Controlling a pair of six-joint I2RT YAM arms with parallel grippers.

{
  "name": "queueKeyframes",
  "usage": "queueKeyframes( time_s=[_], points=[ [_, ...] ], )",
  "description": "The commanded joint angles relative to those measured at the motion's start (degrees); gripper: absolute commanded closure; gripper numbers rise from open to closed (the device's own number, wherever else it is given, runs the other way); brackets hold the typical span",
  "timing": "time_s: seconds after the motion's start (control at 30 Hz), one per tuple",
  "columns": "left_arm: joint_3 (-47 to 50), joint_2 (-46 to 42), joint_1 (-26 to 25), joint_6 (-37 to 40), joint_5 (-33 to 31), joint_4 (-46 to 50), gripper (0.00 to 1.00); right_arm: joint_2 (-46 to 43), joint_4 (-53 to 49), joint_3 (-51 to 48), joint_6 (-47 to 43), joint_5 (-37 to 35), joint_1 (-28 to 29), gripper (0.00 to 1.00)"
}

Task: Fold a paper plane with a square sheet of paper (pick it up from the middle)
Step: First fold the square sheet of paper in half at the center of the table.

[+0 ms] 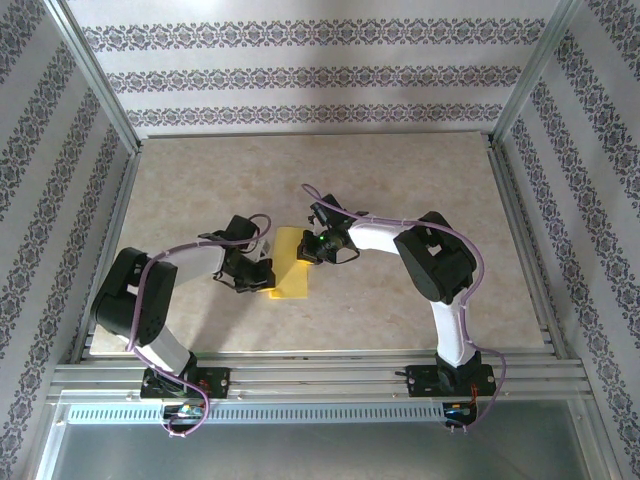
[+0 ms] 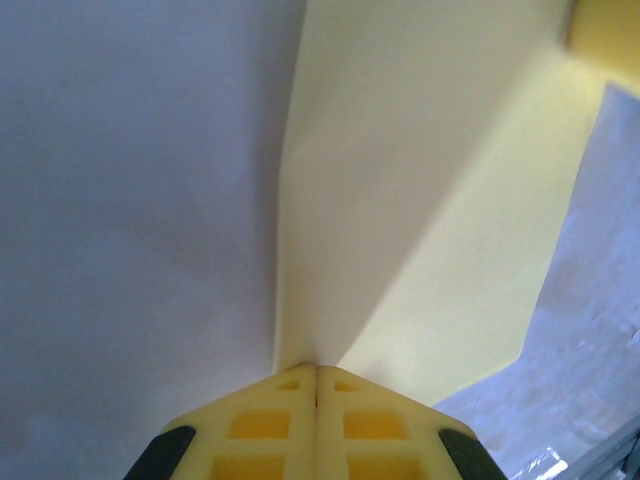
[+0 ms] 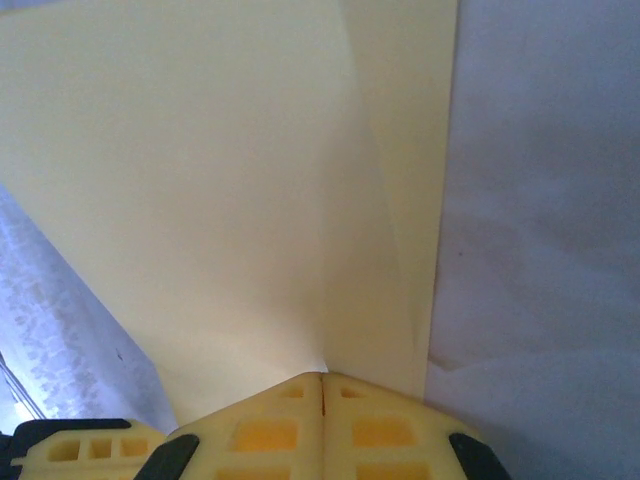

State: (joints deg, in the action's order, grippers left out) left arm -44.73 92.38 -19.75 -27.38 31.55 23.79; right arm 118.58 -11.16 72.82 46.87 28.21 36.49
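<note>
Here, left claw (image 2: 317, 368), right claw (image 3: 322, 375), both pinched on yellow sheet (image 1: 292, 275) — edges cropped.

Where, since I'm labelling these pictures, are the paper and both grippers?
paper (image 1: 290, 280), top view, on its bare yellow face.
left gripper (image 2: 317, 372), left wrist view, where the shut fingertips meet.
right gripper (image 3: 322, 378), right wrist view, where the shut fingertips meet.
</note>
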Motion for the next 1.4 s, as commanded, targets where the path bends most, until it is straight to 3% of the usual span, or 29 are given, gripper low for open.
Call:
queueKeyframes(
  time_s=[0.0, 0.2, 0.3, 0.4, 0.63, 1.13, 1.37],
  points=[
    [2.0, -2.29, 0.46, 1.28, 0.84, 6.32, 0.96, 5.14, -9.8, -1.84, -2.75, -7.89, -1.17, 1.0],
    [0.77, -7.8, 0.17, -0.38, -0.49, 5.78, 0.96, 5.12, -10.2, -1.8, -3.15, -8.16, -1.23, 1.0],
    [1.28, -8.98, -0.07, -4.42, 0.15, -0.3, 0.95, 5.08, -10.04, -1.83, -3.15, -8.34, -1.25, 1.0],
    [1.85, -7.09, -1.04, -7.34, 0.27, -6.14, 0.95, 5.13, -10.1, -2.06, -2.99, -8.39, -1.24, 1.0],
    [2.66, -2.17, -3.22, -7.77, -2.34, -7.15, 0.95, 5.23, -10.11, -1.88, -2.95, -8.17, -1.2, 1.0],
    [5.73, -9.65, -3.2, -3.82, -5.38, 6.17, 0.96, 5.32, -9.93, -1.71, -3.19, -8.17, -1.26, 1.0],
    [1.42, -10.2, -3.18, -9.29, -4.32, -5.6, 0.95, 3.01, -9.61, -4.46, -4.5, -8.21, -1.85, 1.0]
  ],
)
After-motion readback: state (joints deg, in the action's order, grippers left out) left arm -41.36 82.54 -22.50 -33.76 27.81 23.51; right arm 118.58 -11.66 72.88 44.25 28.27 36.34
